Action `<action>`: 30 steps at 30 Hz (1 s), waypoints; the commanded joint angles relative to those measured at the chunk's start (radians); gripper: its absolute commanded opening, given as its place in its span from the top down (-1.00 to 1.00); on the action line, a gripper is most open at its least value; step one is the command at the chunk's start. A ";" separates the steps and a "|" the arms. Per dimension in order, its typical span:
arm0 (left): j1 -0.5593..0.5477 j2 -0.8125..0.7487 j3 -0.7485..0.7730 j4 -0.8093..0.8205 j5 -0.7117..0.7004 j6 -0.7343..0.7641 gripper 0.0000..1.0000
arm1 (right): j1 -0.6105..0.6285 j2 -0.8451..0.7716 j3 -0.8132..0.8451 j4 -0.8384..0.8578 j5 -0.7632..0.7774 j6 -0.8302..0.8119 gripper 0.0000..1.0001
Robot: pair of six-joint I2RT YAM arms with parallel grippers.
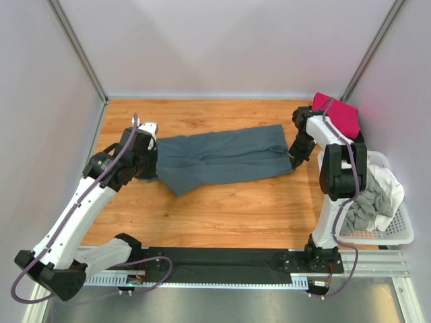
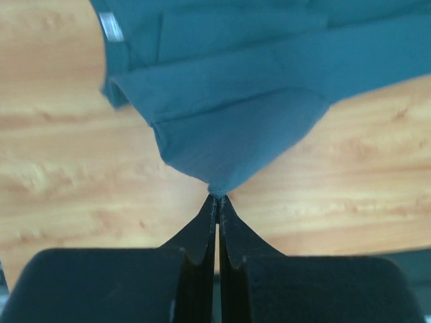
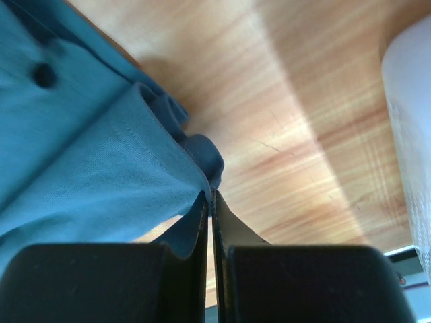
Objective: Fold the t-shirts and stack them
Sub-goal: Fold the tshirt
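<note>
Across the desk [image 1: 222,215] I'm stretching the slate t-shirt [image 1: 219,158] lengthwise, left hand [image 2: 216,197] and right hand [image 3: 211,195] both pinching opposite ends.

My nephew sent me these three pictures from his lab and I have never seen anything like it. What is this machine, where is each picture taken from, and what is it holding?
These are two robot arms bolted at the near edge of a wooden table. The wide picture is from a fixed camera above and behind them. The other two come from small cameras on each wrist, looking past the black fingers.

Across the table lies a blue-grey t-shirt, already folded lengthwise. The left tool is shut on one end of it, the cloth pinched at its tips. The right tool is shut on the other end.

At the far right corner sits a pink t-shirt. A white basket on the right holds white and light grey clothes.
</note>
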 commanded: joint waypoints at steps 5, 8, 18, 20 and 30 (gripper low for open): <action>-0.051 -0.150 -0.003 -0.352 0.042 -0.204 1.00 | 0.006 -0.128 -0.142 0.015 -0.009 -0.007 0.99; -0.053 -0.184 -0.007 -0.436 0.065 -0.215 1.00 | 0.006 -0.168 -0.209 0.019 -0.015 -0.003 0.99; -0.053 -0.205 -0.021 -0.486 0.039 -0.210 1.00 | 0.011 -0.249 -0.314 0.025 -0.003 0.011 0.99; -0.053 -0.195 -0.001 -0.495 -0.034 -0.227 1.00 | 0.012 -0.251 -0.312 0.016 -0.003 0.011 0.99; -0.053 -0.054 0.143 -0.374 -0.315 -0.036 1.00 | 0.012 -0.246 -0.254 -0.052 0.029 0.022 0.99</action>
